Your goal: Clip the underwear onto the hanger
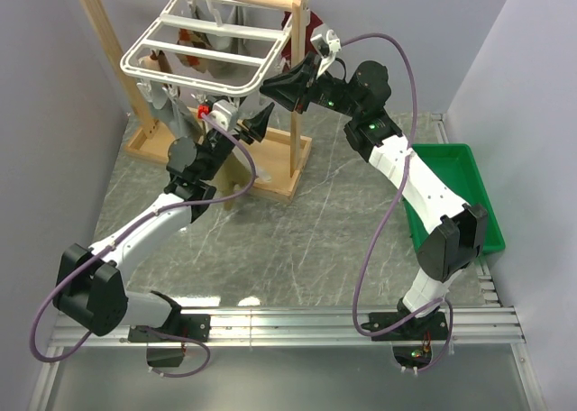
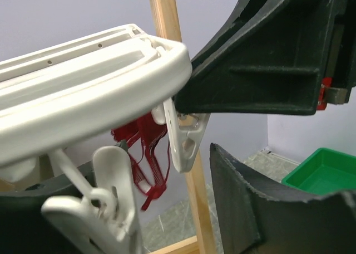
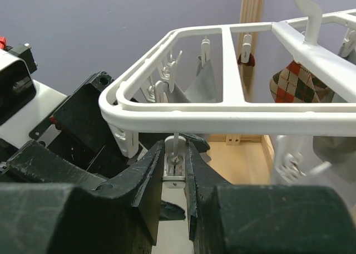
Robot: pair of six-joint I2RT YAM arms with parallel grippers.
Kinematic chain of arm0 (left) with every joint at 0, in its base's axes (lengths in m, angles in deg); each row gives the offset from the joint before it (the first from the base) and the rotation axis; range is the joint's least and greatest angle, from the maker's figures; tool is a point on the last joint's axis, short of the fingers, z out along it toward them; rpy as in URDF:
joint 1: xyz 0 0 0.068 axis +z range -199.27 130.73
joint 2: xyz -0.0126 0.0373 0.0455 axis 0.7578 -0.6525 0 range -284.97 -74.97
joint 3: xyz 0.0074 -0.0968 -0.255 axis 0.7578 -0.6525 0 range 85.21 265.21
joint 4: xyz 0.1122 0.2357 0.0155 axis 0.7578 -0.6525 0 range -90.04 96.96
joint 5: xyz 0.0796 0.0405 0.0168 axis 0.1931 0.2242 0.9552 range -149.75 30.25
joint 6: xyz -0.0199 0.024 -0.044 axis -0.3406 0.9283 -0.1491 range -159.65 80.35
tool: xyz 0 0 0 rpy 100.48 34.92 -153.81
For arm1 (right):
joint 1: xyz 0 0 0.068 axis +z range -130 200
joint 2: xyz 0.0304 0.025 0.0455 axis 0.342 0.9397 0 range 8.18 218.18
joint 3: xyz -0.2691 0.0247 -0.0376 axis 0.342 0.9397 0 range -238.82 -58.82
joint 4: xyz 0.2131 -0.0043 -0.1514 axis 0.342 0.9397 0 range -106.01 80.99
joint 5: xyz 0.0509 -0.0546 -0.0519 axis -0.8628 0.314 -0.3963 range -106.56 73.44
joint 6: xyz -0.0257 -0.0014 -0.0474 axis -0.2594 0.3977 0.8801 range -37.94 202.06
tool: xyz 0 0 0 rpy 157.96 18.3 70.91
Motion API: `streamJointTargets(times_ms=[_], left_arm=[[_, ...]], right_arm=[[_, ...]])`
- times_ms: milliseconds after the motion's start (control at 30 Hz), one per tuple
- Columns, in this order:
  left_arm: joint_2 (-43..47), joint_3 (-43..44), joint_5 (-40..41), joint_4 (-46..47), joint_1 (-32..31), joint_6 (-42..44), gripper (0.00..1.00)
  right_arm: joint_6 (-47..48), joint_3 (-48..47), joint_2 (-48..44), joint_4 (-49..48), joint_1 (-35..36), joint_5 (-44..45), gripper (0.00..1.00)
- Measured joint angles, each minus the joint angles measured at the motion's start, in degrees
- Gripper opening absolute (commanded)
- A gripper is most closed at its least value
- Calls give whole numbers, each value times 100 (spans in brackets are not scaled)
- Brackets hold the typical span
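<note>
Hanger [image 3: 222, 123]: smooth white plastic grid, clip [image 3: 175, 169] apparently inside right gripper [image 3: 174, 152]

Bright, even, diffuse light from above. Faint soft shadows on table [image 1: 297, 240]. Left wrist view: hanger [image 2: 83, 98] rim close, blurred, mild glare. Right wrist view: clip [image 3: 174, 167] sharp, foreground soft.

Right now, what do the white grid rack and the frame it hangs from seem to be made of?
White rectangular grid drying rack: looks like moulded plastic, smooth and slightly glossy, with rounded edges. Pale upright frame stand: apparently unpainted wood, matte, with visible grain lines.
</note>
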Motion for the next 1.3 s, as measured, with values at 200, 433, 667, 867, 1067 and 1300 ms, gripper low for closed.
streamJointTargets(times_ms=[200, 433, 667, 867, 1067, 1300], left_arm=[[-50, 83, -28, 42, -31, 0, 42], [-50, 92, -223, 28, -59, -76, 16], [-46, 129, -544, -44, 42, -614, 1], [-46, 238, -793, -177, 168, -977, 1], [-46, 378, -584, -409, 79, -588, 0], [-46, 378, -28, -656, -157, 592, 1]], right_arm=[[-68, 0, 0, 22, 11, 2, 15], [-192, 0, -2, -2, 11, 4, 46], [-638, -22, 7, -295, -269, -448, 66], [-1067, -275, 118, -527, -629, -686, 52], [-1113, -372, 107, 306, -503, -13, 43], [-1287, -219, -127, 1617, -269, 988, 45]])
